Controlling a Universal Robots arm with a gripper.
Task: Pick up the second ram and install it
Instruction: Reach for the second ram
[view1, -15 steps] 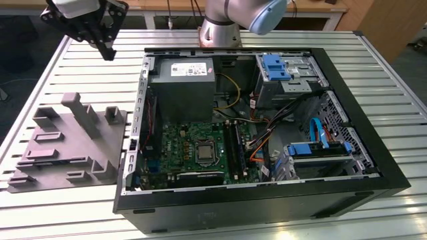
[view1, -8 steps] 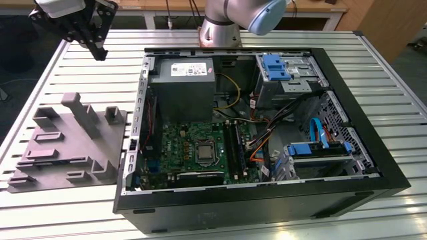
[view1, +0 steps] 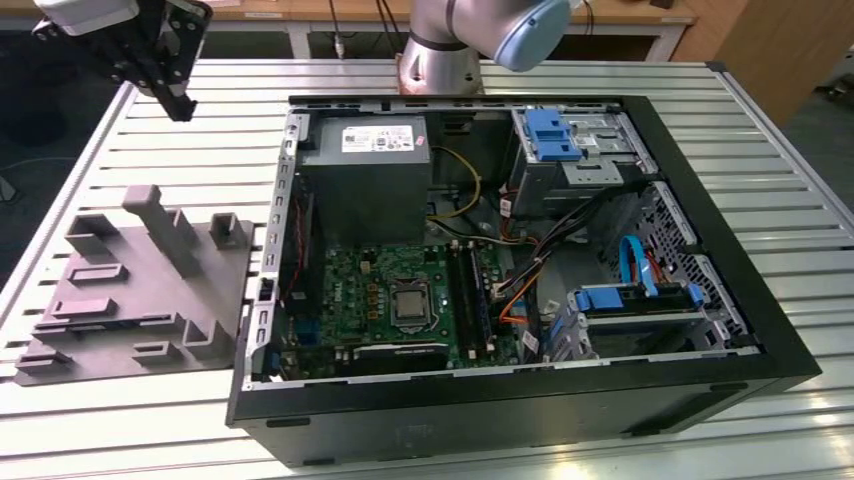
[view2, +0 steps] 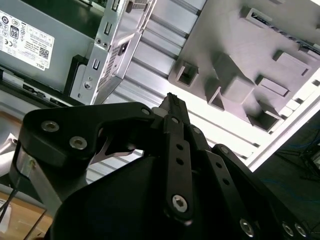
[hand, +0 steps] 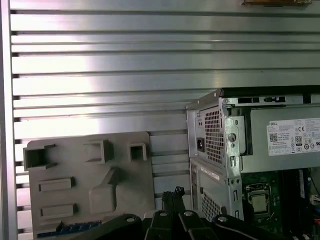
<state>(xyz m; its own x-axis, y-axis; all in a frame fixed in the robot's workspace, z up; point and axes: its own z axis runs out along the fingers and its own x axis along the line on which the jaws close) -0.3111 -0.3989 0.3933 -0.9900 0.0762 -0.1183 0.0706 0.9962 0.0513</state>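
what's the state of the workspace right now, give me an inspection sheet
surface: ribbed metal table, carrying a grey tray and an open computer case
job's things: a thin bluish strip lies in the tray's long slot, possibly the ram stick; cannot tell for sure
clutter: nothing seen
grippers: the gripper hangs above the table past the tray's far end, touching nothing
cables: loose wires inside the case beside the motherboard; blue ones near the drive bay
surroundings: wooden bench behind the table
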